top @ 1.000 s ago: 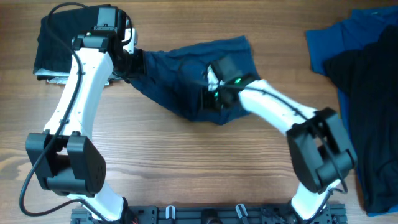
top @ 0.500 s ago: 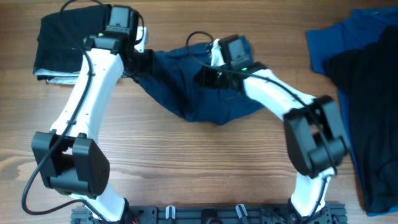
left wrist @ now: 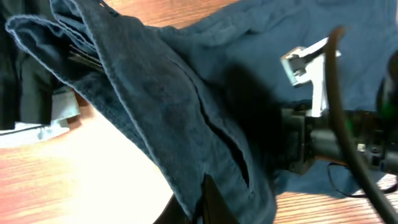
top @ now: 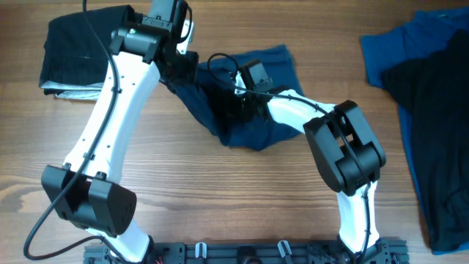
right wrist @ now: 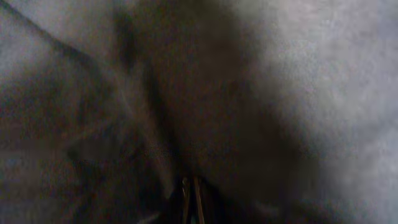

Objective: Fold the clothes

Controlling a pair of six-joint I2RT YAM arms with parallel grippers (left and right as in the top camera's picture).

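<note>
Navy-blue shorts [top: 253, 130] lie bunched in the upper middle of the table, one of the clothes here. My left gripper [top: 183, 70] is shut on their left edge, and the cloth hangs down from its fingertips in the left wrist view. My right gripper [top: 233, 103] is pressed into the middle of the shorts. In the right wrist view its fingers [right wrist: 189, 196] are closed together on dark fabric [right wrist: 298, 74] that fills the frame.
A folded black garment [top: 77, 44] on a light grey piece [top: 69, 92] lies at the back left. A brighter blue garment [top: 388, 51] and a black one [top: 440, 117] are spread at the right edge. The right arm's wrist [left wrist: 311, 124] shows in the left wrist view.
My left gripper has moved right and toward the back with the shorts' edge. My right gripper has shifted left across the shorts, and the cloth has bunched narrower.
</note>
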